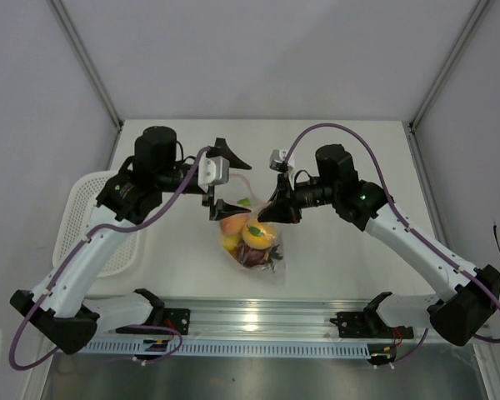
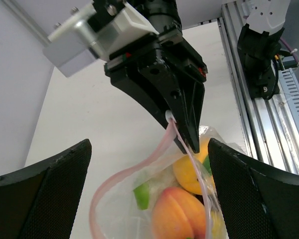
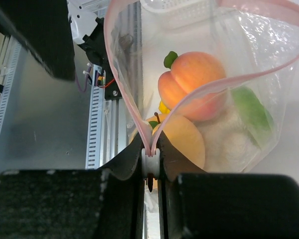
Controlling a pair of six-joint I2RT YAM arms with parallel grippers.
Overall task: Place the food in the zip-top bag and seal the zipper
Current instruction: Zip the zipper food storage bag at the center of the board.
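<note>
Food [image 1: 252, 236], peach-coloured, yellow-orange, dark red and pale green pieces, fills the zip-top bag [image 1: 268, 258] at mid-table, its mouth gaping. The right gripper [image 1: 273, 215] pinches one end of the zipper [image 3: 150, 144]. The left gripper [image 1: 223, 182] is spread wide just left of it. A white basket [image 1: 79, 217] lies far left.

Top view: bright, even overhead light, soft shadows on the white worktop [image 1: 342, 258], hot glare on the metal rail [image 1: 258, 321]. Left wrist view: left gripper fingers [image 2: 45, 184] dark with little detail, wall washed out. Right wrist view: backlit; the zip-top bag [image 3: 269, 59] glows with sparkle glare, right gripper fingers [image 3: 50, 204] near-black, grainy and out of focus.
</note>
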